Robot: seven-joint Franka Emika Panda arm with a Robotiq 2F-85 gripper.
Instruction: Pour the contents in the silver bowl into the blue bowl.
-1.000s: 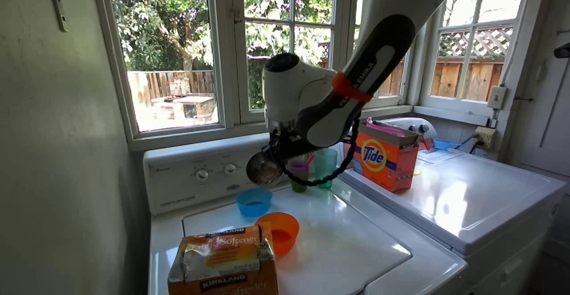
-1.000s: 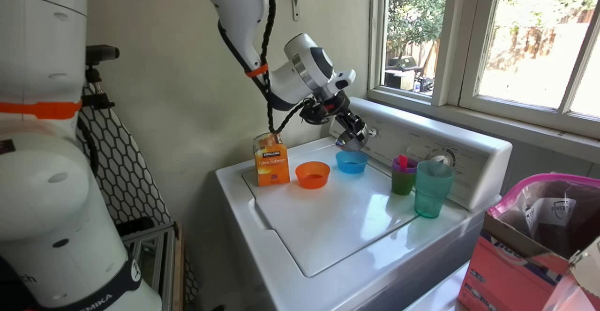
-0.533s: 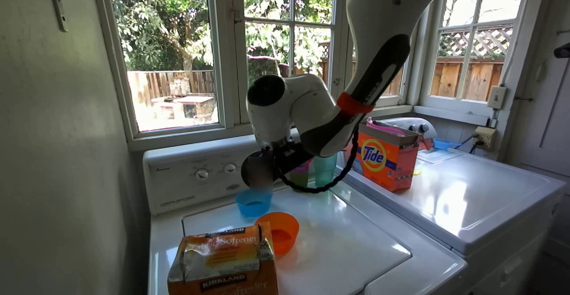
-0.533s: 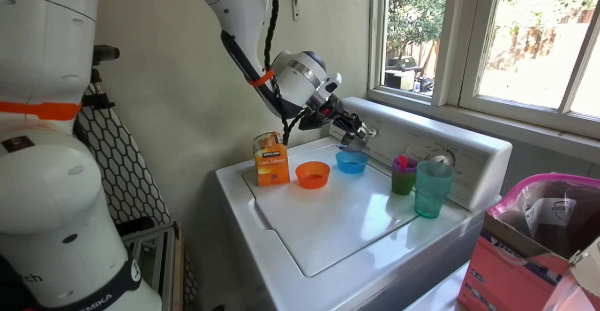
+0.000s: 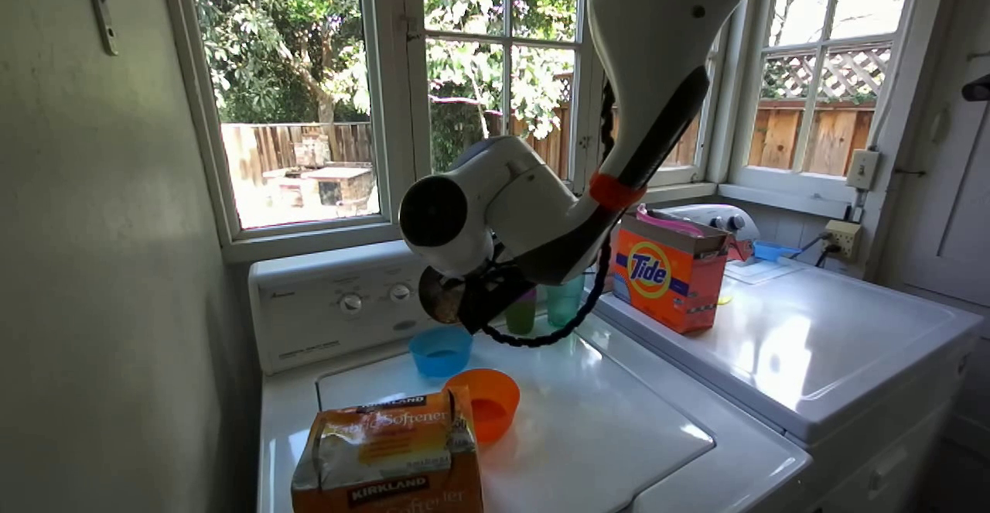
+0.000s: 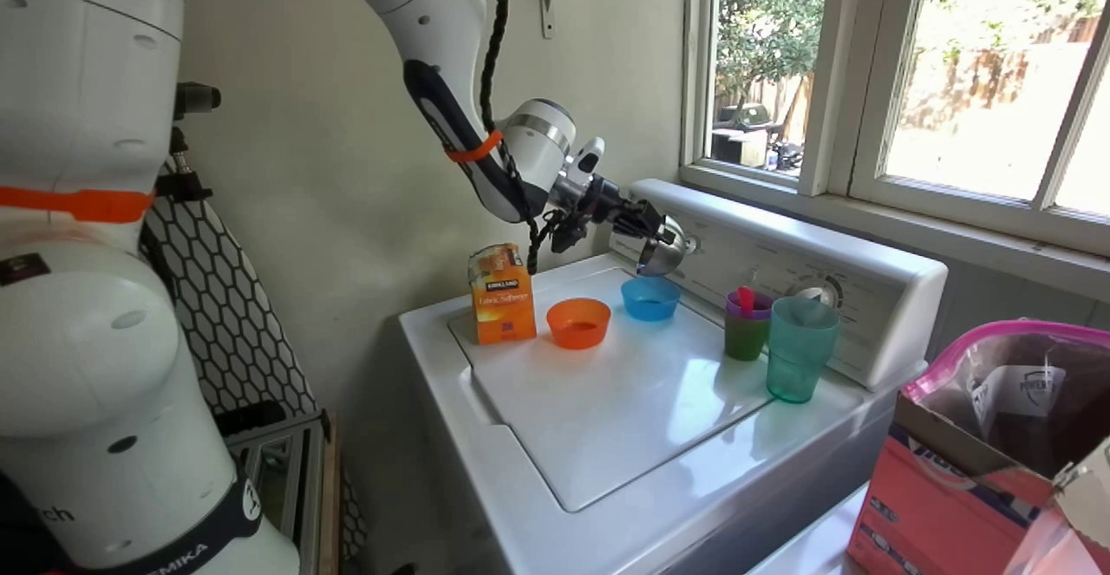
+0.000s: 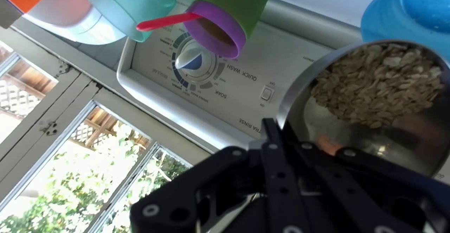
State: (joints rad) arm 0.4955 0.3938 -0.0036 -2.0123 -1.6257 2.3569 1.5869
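Observation:
The silver bowl (image 7: 351, 138) is strongly tilted, and pale flakes (image 7: 379, 85) lie inside it in the wrist view. My gripper (image 7: 281, 127) is shut on its rim. The silver bowl is held in the air in both exterior views (image 5: 439, 296) (image 6: 662, 250), with my gripper (image 6: 652, 223) beside it. The blue bowl (image 6: 650, 299) stands upright on the washer lid, just below the silver bowl. It also shows in an exterior view (image 5: 441, 353) and at the right edge of the wrist view (image 7: 383, 18). I see no flakes falling.
An orange bowl (image 6: 578, 323) and an orange softener box (image 6: 503, 297) stand near the blue bowl. A green-purple cup with a pink utensil (image 6: 747, 332) and a teal cup (image 6: 802, 349) stand by the control panel (image 5: 309, 296). A Tide box (image 5: 669, 273) is farther over.
The wrist has turned, tipping the silver bowl further onto its side. The bowl has shifted slightly over the blue bowl. The flakes remain in it, and the blue bowl has not moved.

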